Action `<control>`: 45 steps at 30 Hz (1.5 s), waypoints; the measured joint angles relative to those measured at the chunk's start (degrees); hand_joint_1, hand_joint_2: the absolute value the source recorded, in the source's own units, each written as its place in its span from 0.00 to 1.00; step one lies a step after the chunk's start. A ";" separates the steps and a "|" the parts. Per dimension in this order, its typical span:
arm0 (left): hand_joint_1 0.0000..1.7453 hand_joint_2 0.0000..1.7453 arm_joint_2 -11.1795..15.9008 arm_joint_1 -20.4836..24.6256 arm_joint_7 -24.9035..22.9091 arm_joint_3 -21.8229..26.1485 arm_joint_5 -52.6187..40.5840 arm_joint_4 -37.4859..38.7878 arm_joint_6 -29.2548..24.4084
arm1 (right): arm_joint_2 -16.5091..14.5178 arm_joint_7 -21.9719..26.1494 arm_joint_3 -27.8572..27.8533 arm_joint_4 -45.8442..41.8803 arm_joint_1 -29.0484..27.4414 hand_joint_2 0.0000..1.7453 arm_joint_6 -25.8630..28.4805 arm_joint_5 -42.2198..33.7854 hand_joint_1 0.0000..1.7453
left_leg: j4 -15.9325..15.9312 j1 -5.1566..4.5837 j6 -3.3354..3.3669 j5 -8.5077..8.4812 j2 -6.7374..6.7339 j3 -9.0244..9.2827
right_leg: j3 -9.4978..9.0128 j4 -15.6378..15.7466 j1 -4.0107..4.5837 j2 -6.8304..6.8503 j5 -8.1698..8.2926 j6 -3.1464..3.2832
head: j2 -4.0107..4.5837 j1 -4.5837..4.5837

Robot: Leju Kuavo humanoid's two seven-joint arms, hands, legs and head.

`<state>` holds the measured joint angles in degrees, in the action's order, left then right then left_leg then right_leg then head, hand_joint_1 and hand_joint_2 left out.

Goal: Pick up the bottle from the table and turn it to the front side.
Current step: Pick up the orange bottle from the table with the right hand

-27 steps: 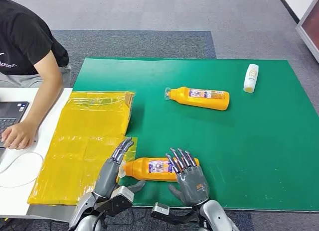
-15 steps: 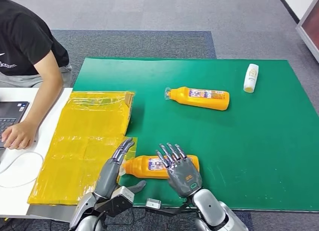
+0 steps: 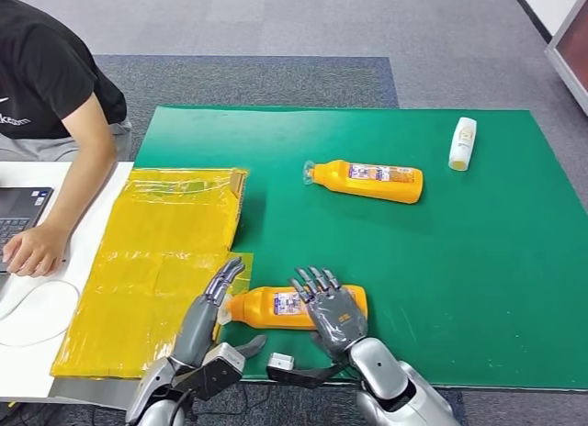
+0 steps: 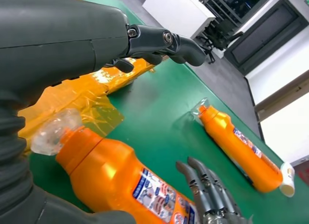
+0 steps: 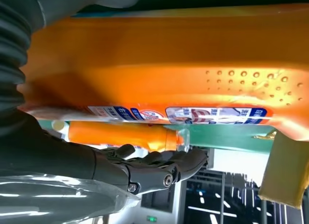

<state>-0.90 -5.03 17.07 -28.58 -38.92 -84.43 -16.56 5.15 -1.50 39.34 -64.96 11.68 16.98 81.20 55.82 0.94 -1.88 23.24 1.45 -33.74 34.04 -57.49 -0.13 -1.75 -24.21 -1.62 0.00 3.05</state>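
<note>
An orange bottle (image 3: 277,307) lies on its side at the green mat's near edge, with its clear cap (image 3: 223,308) pointing left. My right hand (image 3: 333,311) lies over its base half with the fingers stretched out across the body, not curled round it. In the right wrist view the bottle (image 5: 164,64) sits close against the palm. My left hand (image 3: 205,316) stands open just beside the cap, with straight fingers (image 4: 164,43) and nothing in it. In the left wrist view I see the bottle (image 4: 120,178) and its cap (image 4: 54,132).
A second orange bottle (image 3: 367,181) lies mid-mat, and a small white bottle (image 3: 462,143) lies at the far right. Yellow plastic bags (image 3: 159,261) cover the mat's left edge. At the left a person (image 3: 49,77) rests a hand by a laptop (image 3: 17,210).
My right hand has slid left along the near bottle and settled lower over it. The left hand and the bottles have stayed in place.
</note>
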 joint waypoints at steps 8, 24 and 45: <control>0.00 1.00 0.52 -0.66 -0.98 0.57 0.02 -0.04 0.06 | -0.84 -2.74 -0.43 1.85 2.50 1.00 -10.36 -7.90 0.00 | -0.01 0.01 -0.09 0.08 -0.12 0.39 | -0.24 0.02 0.02 -0.18 0.04 0.06 | 0.00 0.00; 0.00 1.00 1.46 -1.53 -3.36 1.13 -0.41 -1.56 0.09 | -5.14 -10.05 -2.93 8.32 6.26 1.00 -16.23 -10.07 0.29 | -0.08 0.03 -0.04 0.39 -0.37 1.28 | -0.77 0.10 0.08 -0.43 -0.06 0.23 | 0.00 0.00; 0.00 1.00 1.15 -0.47 -3.43 1.61 -0.80 -1.75 -0.07 | -6.24 -7.05 -3.32 13.84 9.36 1.00 -15.69 -10.73 1.00 | -0.09 0.02 0.16 0.54 -0.36 2.25 | -1.85 0.36 0.09 -0.43 -0.26 0.07 | 0.00 0.00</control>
<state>0.25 -5.51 13.64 -26.97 -39.72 -86.18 -16.63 -1.09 -8.55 36.02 -51.12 21.05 1.28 70.48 55.73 0.96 -1.72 23.78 1.09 -31.49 32.19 -57.13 -0.03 -2.18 -24.47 -1.55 0.00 3.05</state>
